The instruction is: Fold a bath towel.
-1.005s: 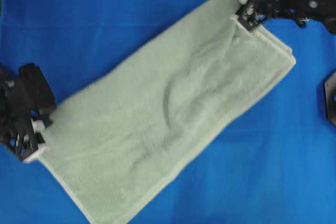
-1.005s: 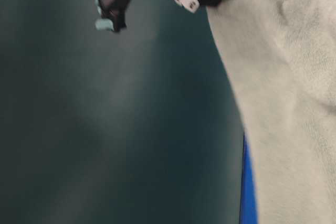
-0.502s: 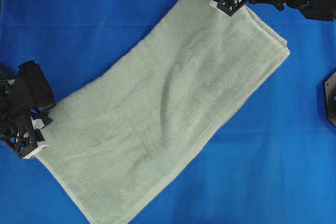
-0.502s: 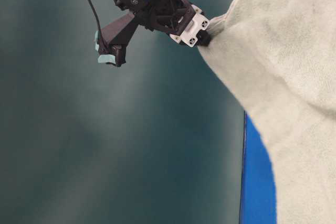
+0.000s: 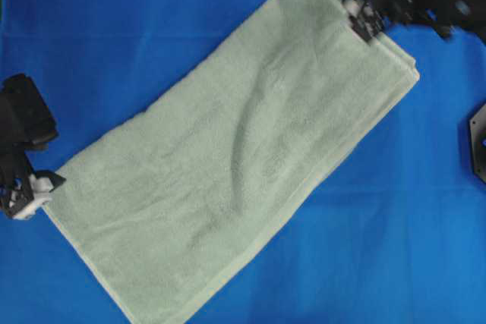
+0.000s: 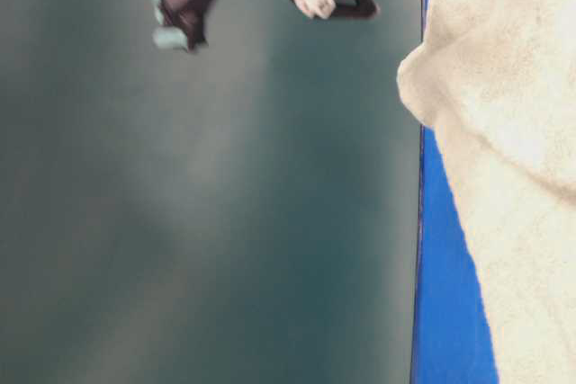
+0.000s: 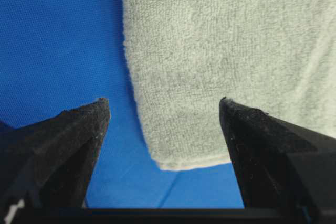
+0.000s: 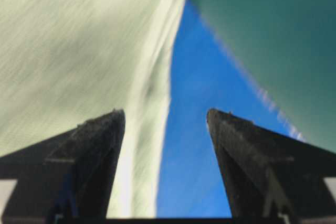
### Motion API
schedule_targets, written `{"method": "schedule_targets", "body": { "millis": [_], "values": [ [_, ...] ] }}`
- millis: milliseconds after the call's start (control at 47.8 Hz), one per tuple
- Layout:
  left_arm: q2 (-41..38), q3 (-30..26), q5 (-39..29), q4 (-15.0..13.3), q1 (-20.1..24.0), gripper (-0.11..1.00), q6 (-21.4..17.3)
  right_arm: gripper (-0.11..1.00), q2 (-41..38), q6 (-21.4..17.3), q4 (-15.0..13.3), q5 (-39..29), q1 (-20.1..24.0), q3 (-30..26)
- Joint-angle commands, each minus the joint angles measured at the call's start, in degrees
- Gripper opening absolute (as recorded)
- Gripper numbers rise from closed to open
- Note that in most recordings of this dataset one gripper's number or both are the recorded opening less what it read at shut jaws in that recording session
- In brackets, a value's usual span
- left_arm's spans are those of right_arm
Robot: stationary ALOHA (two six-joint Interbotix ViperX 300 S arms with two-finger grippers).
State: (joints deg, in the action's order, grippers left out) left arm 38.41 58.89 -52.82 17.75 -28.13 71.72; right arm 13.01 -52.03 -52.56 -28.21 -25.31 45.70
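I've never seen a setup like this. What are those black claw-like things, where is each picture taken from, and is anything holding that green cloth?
The black things are two robot arms ending in two-fingered grippers. One picture looks straight down: the left gripper sits at the lower left corner of the bath towel, the right gripper at its upper right corner. The towel lies folded and slanted on a blue cloth surface. Another picture is taken from table height and shows the towel's edge with a blurred gripper above it. The last two come from cameras on the wrists, looking out between each gripper's dark fingers. Both grippers stand open, with the towel corner lying between the left one's fingers. Nothing is held.
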Motion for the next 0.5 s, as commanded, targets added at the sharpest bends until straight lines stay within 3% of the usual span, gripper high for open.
{"method": "schedule_targets", "body": {
  "millis": [0, 84, 293, 398, 481],
  "values": [
    [1.8, -0.6, -0.1, 0.1, 0.0, 0.80, 0.1, 0.64, 6.9, 0.2, 4.3, -2.2, 1.9, 2.8],
    [3.0, -0.4, -0.1, 0.4, 0.1, 0.80, 0.1, 0.64, 11.0, 1.6, 7.3, -4.0, 3.2, 5.6],
    [3.1, -0.4, -0.2, 1.0, 0.1, 0.80, 0.1, 0.64, 14.6, 10.3, 17.3, -6.1, 3.3, 7.8],
    [2.6, -0.4, -0.1, 1.0, 0.1, 0.80, 0.1, 0.64, 12.9, 13.1, 19.3, -5.7, 3.3, 7.2],
    [2.4, -0.4, -0.1, 1.0, 0.1, 0.80, 0.1, 0.64, 9.8, 13.7, 19.4, -5.0, 2.5, 6.2]
  ]
}}
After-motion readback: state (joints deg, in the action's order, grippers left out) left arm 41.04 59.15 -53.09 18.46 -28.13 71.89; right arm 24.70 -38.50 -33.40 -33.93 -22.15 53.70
